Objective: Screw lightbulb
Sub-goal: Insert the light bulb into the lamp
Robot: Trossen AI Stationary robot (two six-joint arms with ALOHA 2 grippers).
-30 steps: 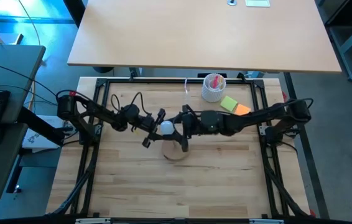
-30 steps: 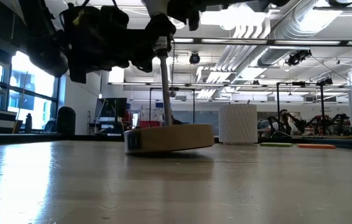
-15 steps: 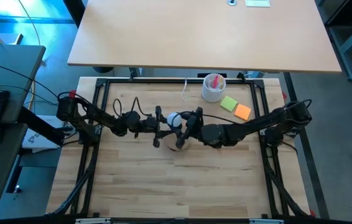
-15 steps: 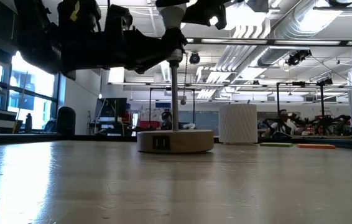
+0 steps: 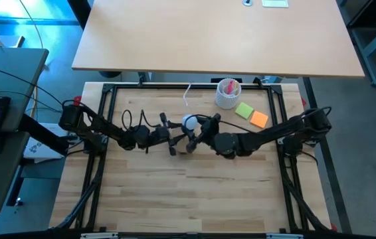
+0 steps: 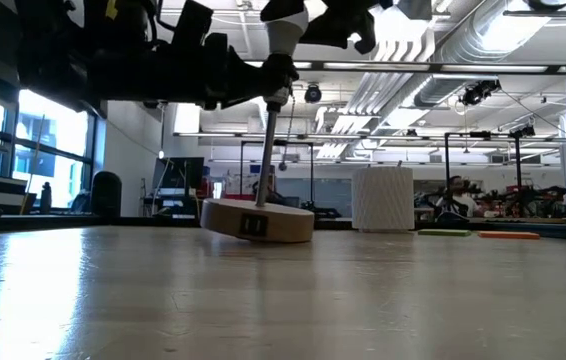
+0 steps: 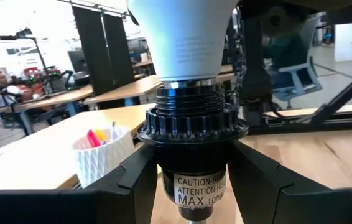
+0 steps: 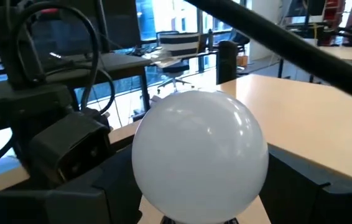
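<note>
Lamp socket [image 7: 191, 134] sits clamped between the dark fingers of the left hand [image 5: 173, 137], which reaches in from the left side of the tabletop [image 5: 194, 199]; the left wrist view shows both fingers pressed against the black ribbed collar. Below the socket, a thin metal rod [image 6: 266, 155] runs down to the wooden disc stand [image 6: 257, 220]. In the low view the stand is tipped, one edge raised off the tabletop and the rod leaning, so the left hand is carrying part of its weight.

Lightbulb [image 5: 189, 123] stands at the centre of the tabletop, on top of the socket. Its grey screw base is already inside the collar; a thin silver band of it still shows above the socket in the left wrist view, so seating looks partial, not finished.

Right hand [image 5: 200, 129] comes in from the right and is closed around the white globe [image 8: 199, 155], fingers on either side of it.

Judgement: bulb engaged and partway threaded. Remaining: further turns until the band disappears, release, and setting the stand flat.

Farther right and back: white ribbed cup [image 5: 228, 93], green and orange pads [image 5: 251, 114], untouched.
</note>
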